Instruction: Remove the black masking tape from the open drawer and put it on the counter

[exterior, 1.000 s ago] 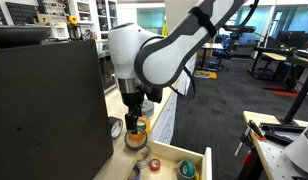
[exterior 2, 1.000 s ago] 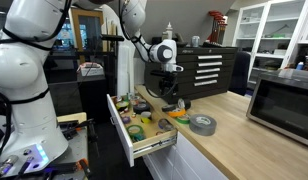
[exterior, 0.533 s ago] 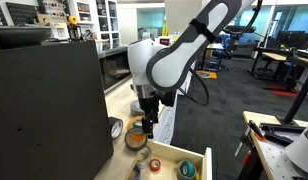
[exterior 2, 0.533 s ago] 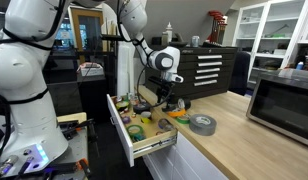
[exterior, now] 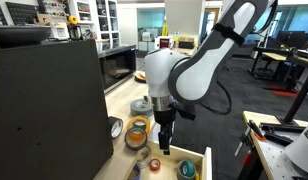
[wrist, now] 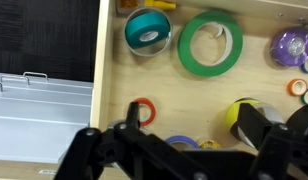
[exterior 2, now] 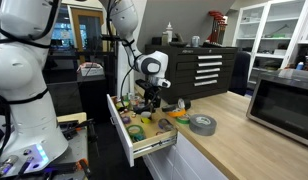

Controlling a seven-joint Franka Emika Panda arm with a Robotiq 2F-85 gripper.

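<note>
open drawer (wrist: pixel 194 105) pale matt wood; counter (exterior 2: pixel 244 140) smooth light wood; arm (exterior: pixel 194 70) glossy white plastic

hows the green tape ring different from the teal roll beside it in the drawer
The green tape ring is wider across than the teal roll. The green ring is a thin band around a big open centre; the teal roll has a thicker band and a small hole. The green ring lies flat on the drawer floor; the teal roll beside it sits tilted.

Wrist view: in open drawer (wrist: pixel 194 95), tape roll (wrist: pixel 147 28) sits just L of tape ring (wrist: pixel 210 43), w/ small ring (wrist: pixel 142 110) below roll. In an exterior view: duct tape roll (exterior 2: pixel 202 123) on counter (exterior 2: pixel 234 150), R of drawer; microwave (exterior 2: pixel 281 100) further R.
</note>
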